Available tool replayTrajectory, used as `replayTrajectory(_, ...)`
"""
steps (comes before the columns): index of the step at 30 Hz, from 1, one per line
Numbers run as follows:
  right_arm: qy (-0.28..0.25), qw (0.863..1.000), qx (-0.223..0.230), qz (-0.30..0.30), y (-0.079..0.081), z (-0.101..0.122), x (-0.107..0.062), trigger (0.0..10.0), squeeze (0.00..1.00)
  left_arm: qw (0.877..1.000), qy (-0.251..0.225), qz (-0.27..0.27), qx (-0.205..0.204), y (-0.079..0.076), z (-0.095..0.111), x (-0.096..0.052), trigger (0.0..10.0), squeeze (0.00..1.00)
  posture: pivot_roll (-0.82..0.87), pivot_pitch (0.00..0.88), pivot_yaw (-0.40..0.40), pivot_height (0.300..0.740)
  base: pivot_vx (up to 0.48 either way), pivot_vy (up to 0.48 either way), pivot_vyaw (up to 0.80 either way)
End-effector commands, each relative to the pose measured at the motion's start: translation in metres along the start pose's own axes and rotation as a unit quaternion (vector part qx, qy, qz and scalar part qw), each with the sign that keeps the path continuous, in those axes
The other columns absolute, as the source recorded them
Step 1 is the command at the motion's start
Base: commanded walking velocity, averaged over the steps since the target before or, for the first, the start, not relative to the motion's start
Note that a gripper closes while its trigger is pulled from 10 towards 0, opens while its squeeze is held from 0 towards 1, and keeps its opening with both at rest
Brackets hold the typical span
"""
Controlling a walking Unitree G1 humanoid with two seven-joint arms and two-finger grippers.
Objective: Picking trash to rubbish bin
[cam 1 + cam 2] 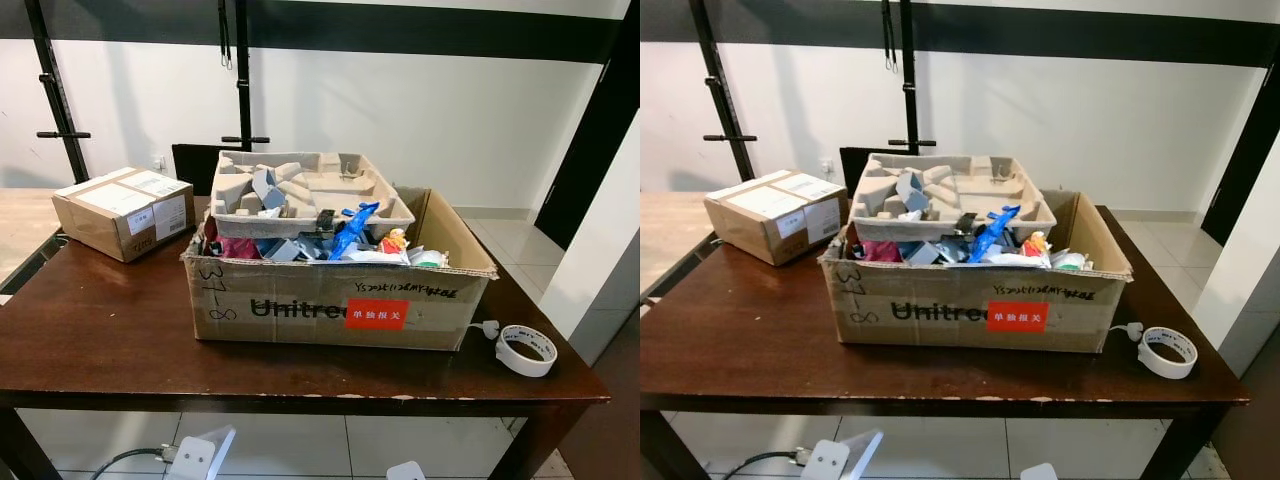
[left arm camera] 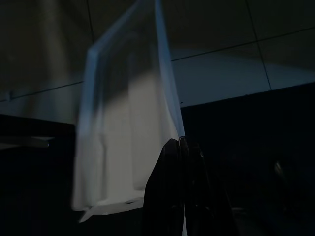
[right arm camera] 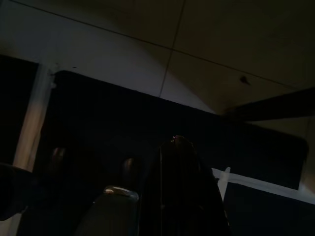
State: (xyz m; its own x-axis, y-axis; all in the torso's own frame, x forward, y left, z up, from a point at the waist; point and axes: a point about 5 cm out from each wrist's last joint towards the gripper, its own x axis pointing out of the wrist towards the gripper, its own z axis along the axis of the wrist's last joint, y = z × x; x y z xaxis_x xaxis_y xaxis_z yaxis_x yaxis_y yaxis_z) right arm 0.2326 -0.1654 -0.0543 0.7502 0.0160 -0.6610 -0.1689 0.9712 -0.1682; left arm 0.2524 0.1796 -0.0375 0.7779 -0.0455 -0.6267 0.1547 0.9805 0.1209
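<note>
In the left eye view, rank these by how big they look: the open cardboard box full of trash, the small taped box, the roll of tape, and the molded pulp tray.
1. Open cardboard box, clearly largest.
2. Molded pulp tray, resting on top of the trash in it.
3. Small taped box, farther back, so its true size is less sure.
4. Roll of tape, smallest.

Open cardboard box point(image 1: 330, 310) on dark table, heaped with trash; moulded pulp tray point(image 1: 305, 190) rests on top.

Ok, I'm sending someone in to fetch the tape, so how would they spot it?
On the dark wooden table, look past the right end of the big open Unitree carton full of trash. The roll of tape lies flat there near the table's corner: a white ring, the only round thing on the table.
</note>
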Motion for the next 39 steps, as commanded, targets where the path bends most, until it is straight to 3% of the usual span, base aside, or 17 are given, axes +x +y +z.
replayTrajectory(1, 0.014, 1.000, 0.005, -0.004, -0.002, -0.009, -0.002, 10.0, 0.00, 1.000, 0.004, -0.005, 0.003, -0.003, -0.003, -0.001, 10.0, 0.00, -0.01, 0.061, -0.023, 0.740, 0.000, 0.000, 0.00)
replayTrajectory(5, 0.014, 1.000, 0.005, -0.005, -0.002, -0.009, -0.002, 10.0, 0.00, 0.999, 0.006, -0.010, 0.032, -0.004, -0.003, -0.001, 10.0, 0.00, 0.00, 0.063, -0.020, 0.740, 0.000, -0.240, 0.00)
replayTrajectory(12, 0.014, 1.000, 0.006, -0.004, -0.001, -0.009, -0.003, 10.0, 0.00, 1.000, -0.013, -0.006, 0.011, -0.003, 0.001, -0.001, 10.0, 0.00, 0.00, 0.063, -0.021, 0.740, 0.000, -0.206, 0.00)
replayTrajectory(17, 0.014, 1.000, 0.005, -0.003, -0.001, -0.009, -0.003, 10.0, 0.00, 0.999, -0.023, -0.027, 0.026, -0.004, 0.003, -0.001, 10.0, 0.00, 0.00, 0.064, -0.021, 0.740, 0.000, 0.000, 0.00)
replayTrajectory(21, 0.013, 1.000, 0.002, -0.003, -0.002, -0.009, -0.002, 10.0, 0.00, 0.994, -0.046, -0.068, 0.070, 0.000, 0.007, -0.004, 10.0, 0.00, 0.00, 0.064, -0.022, 0.740, 0.000, 0.000, 0.00)
replayTrajectory(25, 0.013, 1.000, 0.000, -0.003, -0.002, -0.009, -0.003, 10.0, 0.00, 0.993, -0.050, -0.069, 0.085, 0.005, 0.008, -0.005, 10.0, 0.00, 0.00, 0.065, -0.023, 0.740, 0.000, 0.000, 0.00)
replayTrajectory(29, 0.014, 1.000, -0.001, -0.001, -0.002, -0.010, -0.003, 10.0, 0.00, 0.985, -0.067, -0.106, 0.119, 0.006, 0.011, -0.008, 10.0, 0.00, 0.00, 0.066, -0.024, 0.740, 0.000, 0.000, 0.00)
replayTrajectory(31, 0.014, 1.000, -0.002, 0.000, -0.001, -0.010, -0.003, 10.0, 0.00, 0.965, -0.080, -0.177, 0.176, -0.002, 0.013, -0.013, 10.0, 0.00, 0.00, 0.067, -0.026, 0.740, 0.000, 0.000, 0.00)
replayTrajectory(33, 0.014, 1.000, -0.004, 0.001, -0.001, -0.010, -0.003, 10.0, 0.00, 0.920, -0.087, -0.285, 0.256, -0.013, 0.014, -0.024, 10.0, 0.00, 0.00, 0.067, -0.026, 0.740, 0.000, 0.000, 0.00)
replayTrajectory(34, 0.014, 1.000, -0.005, 0.001, -0.002, -0.010, -0.003, 10.0, 0.00, 0.891, -0.076, -0.345, 0.285, -0.017, 0.015, -0.031, 10.0, 0.00, 0.00, 0.068, -0.030, 0.740, 0.000, 0.000, 0.00)
replayTrajectory(35, 0.014, 1.000, -0.006, 0.002, -0.002, -0.010, -0.003, 10.0, 0.00, 0.867, -0.064, -0.394, 0.298, -0.019, 0.019, -0.039, 10.0, 0.00, 0.00, 0.068, -0.030, 0.740, 0.000, 0.000, 0.00)
replayTrajectory(37, 0.014, 1.000, -0.007, 0.002, -0.002, -0.010, -0.003, 10.0, 0.00, 0.840, -0.053, -0.449, 0.300, -0.022, 0.028, -0.050, 10.0, 0.00, 0.00, 0.067, -0.031, 0.740, 0.000, 0.000, 0.00)
replayTrajectory(39, 0.014, 1.000, -0.008, 0.003, -0.002, -0.009, -0.002, 10.0, 0.00, 0.817, -0.059, -0.489, 0.301, -0.024, 0.050, -0.062, 10.0, 0.00, 0.00, 0.066, -0.030, 0.740, 0.000, 0.000, 0.00)
